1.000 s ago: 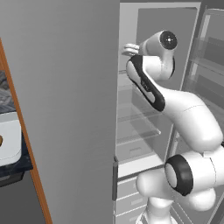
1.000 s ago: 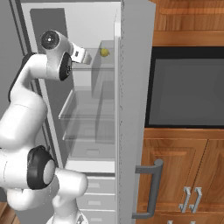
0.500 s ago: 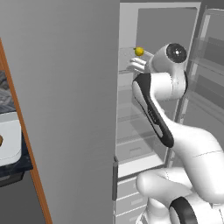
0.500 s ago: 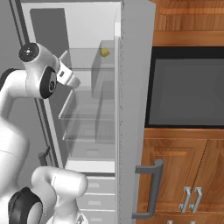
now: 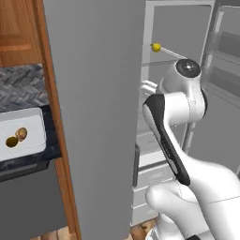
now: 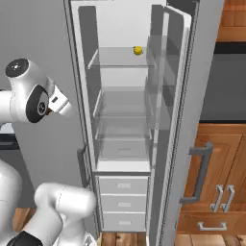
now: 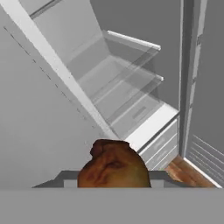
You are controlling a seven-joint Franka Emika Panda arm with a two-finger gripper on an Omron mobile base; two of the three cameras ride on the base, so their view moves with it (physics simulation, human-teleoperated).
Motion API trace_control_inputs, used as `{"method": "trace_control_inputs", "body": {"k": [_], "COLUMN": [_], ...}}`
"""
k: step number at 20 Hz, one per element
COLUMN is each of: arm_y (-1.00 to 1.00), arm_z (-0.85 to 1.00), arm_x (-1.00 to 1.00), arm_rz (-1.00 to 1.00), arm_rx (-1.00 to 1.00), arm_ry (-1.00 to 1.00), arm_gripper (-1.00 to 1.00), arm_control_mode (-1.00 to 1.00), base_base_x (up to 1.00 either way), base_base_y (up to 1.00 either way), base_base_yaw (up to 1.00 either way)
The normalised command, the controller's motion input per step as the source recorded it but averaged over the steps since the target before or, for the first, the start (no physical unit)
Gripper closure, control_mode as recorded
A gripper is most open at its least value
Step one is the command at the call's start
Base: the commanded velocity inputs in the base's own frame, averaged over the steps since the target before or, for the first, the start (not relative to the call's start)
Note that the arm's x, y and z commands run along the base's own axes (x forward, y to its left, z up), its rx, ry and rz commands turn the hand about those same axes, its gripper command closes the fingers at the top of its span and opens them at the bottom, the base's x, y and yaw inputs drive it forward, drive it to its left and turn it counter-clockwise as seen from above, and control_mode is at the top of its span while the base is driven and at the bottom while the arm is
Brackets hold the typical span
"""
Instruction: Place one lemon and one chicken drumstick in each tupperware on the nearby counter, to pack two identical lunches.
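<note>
My gripper [image 7: 114,180] is shut on a brown chicken drumstick [image 7: 114,166], held in front of the open fridge in the hand view. In the left base view the hand [image 5: 145,87] sits by the fridge's left edge, below the top shelf. One lemon [image 5: 156,47] lies on that top glass shelf [image 6: 138,50]. At the far left a pale tupperware [image 5: 29,115] rests on the black counter [image 5: 49,153]. It holds a lemon [image 5: 11,141] and a drumstick [image 5: 21,134].
The fridge's closed grey left door [image 5: 93,117] stands between the arm and the counter. The open fridge door [image 6: 185,120] with its shelves hangs at the right. Below the glass shelves are drawers [image 6: 124,204]. Wooden cabinets [image 6: 216,182] are at the far right.
The hand has drawn back out of the upper fridge and come down to the left with the drumstick. Both base views have shifted, the left one bringing the counter and tupperware further into view.
</note>
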Motion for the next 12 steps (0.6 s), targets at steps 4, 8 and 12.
{"method": "trace_control_inputs", "body": {"k": [4, 8, 12], "arm_y": [0.00, 0.00, 0.00], "arm_z": [0.00, 0.00, 0.00], "arm_x": [0.00, 0.00, 0.00], "arm_rz": [0.00, 0.00, 0.00], "arm_rx": [0.00, 0.00, 0.00], "arm_ry": [0.00, 0.00, 0.00], "arm_gripper": [1.00, 1.00, 1.00], "arm_control_mode": [1.00, 1.00, 1.00], "base_base_x": [-1.00, -0.75, -0.25], "base_base_y": [1.00, 1.00, 1.00], "base_base_yaw": [-0.01, -0.04, -0.02]}}
